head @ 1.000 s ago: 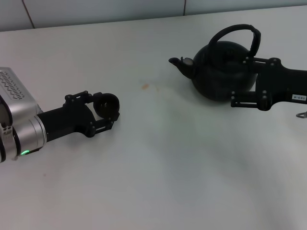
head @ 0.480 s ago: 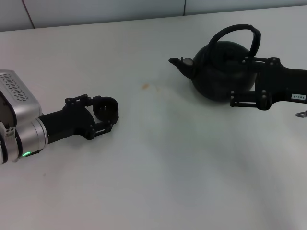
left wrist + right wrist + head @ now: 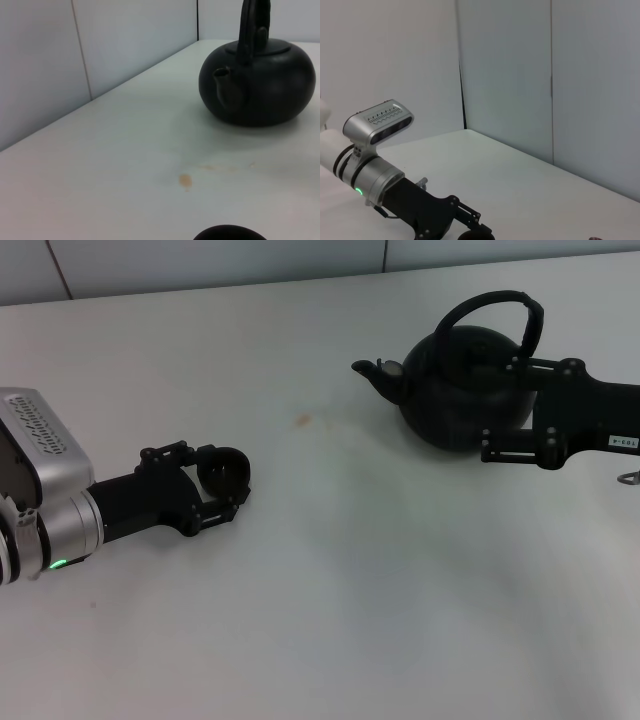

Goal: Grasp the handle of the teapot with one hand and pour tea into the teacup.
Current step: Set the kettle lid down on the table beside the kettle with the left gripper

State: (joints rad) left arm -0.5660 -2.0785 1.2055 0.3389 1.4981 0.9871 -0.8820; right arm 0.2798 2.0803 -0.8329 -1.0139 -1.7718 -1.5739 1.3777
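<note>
The matte-black teapot stands at the far right of the table, spout to the left, with its arched handle upright. My right gripper is open, its fingers flanking the pot's right side below the handle. My left gripper is at the near left, shut on the small black teacup, low over the table. The left wrist view shows the teapot, its handle and the teacup rim. The right wrist view shows the left gripper far off.
The white table carries a small brown stain between cup and pot, also in the left wrist view. Grey wall panels run along the table's far edge.
My left gripper has moved slightly down, with the teacup in it. The right arm and the teapot have not moved.
</note>
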